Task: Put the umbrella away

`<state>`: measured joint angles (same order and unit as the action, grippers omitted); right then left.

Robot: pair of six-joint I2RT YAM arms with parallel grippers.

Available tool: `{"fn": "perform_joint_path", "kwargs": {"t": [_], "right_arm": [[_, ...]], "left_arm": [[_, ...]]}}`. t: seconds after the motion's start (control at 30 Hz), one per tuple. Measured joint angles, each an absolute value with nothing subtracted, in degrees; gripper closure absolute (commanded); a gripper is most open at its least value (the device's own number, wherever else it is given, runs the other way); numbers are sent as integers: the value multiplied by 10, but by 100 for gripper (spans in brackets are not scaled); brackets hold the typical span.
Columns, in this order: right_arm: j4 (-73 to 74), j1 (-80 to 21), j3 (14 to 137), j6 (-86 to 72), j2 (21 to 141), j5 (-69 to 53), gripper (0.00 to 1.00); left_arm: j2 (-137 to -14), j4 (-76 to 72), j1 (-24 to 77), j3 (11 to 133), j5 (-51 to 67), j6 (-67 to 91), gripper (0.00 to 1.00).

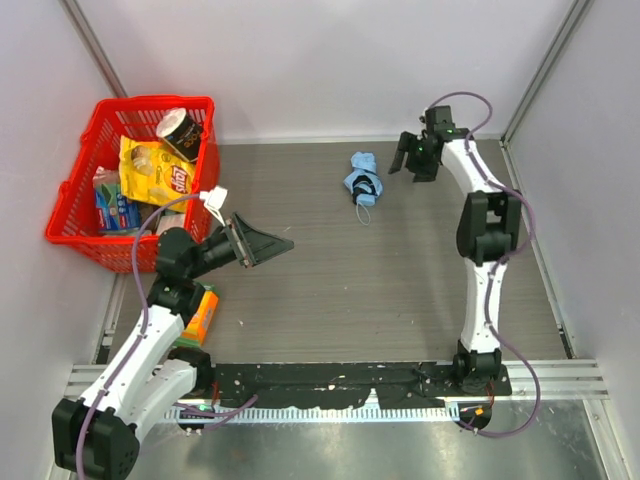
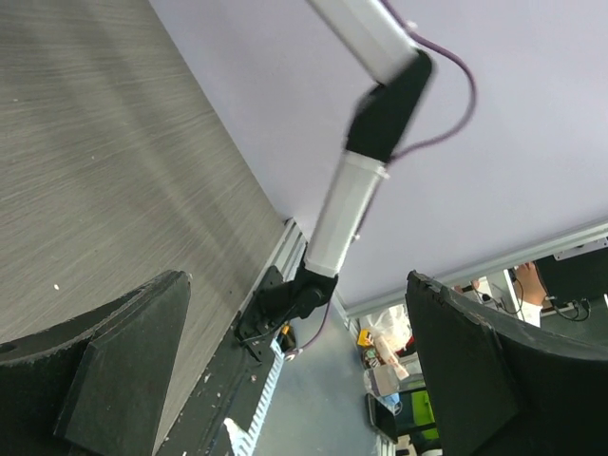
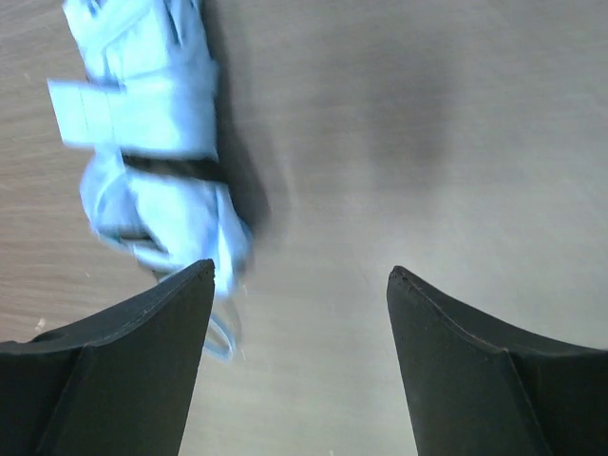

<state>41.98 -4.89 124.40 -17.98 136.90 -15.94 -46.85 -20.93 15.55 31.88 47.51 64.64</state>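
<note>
umbrella: folded, light blue umbrella (image 1: 362, 184) lies flat on the bench (image 1: 330, 300), far centre, near the back wall (image 1: 330, 70) and well apart from the red basket (image 1: 150, 101).
right pincer: your right pincer (image 1: 415, 158) is just right of the umbrella, fingers spread wide, nothing between them.
left pincer: your left pincer (image 1: 275, 245) is spread wide and holds nothing. It hangs over the left side of the bench, beside the basket.
edges: the basket sits in the far-left corner against the left wall. The right arm (image 1: 485, 230) runs close along the right wall (image 1: 600, 200). A rail (image 1: 330, 378) lines the near edge.
open room: bare bench lies between the two pincers and in front of the umbrella.
top view only: basket contents, including a yellow crisp bag (image 1: 155, 170), and an orange pack (image 1: 203, 312) under your left arm.
right wrist only: a black band (image 3: 176, 167) round the umbrella (image 3: 157, 123) and its strap loop (image 3: 223, 340) beside the left finger. Pincer (image 3: 299, 275) is over bare bench. Whether anything touches, you can't tell.
left wrist only: pincer (image 2: 296, 280) faces the right arm (image 2: 351, 204). No umbrella in that view.
</note>
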Motion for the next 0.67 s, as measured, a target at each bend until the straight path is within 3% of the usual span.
{"fn": "perform_joint_path", "kwargs": {"t": [0.13, 0.27, 0.4, 0.53, 0.67], "right_arm": [[405, -77, 1037, -172, 1155, -10, 21], [336, -182, 826, -168, 910, 111, 20], [262, -290, 638, -175, 673, 124, 20], [235, -289, 504, -199, 495, 132, 19], [236, -288, 444, -210, 368, 138, 16]], "left_arm": [[-468, -199, 156, 324, 470, 636, 0], [-465, -199, 156, 327, 462, 635, 0], [-448, -198, 156, 327, 447, 627, 0], [-421, -198, 156, 327, 433, 618, 0], [-399, -192, 156, 328, 419, 604, 0]]}}
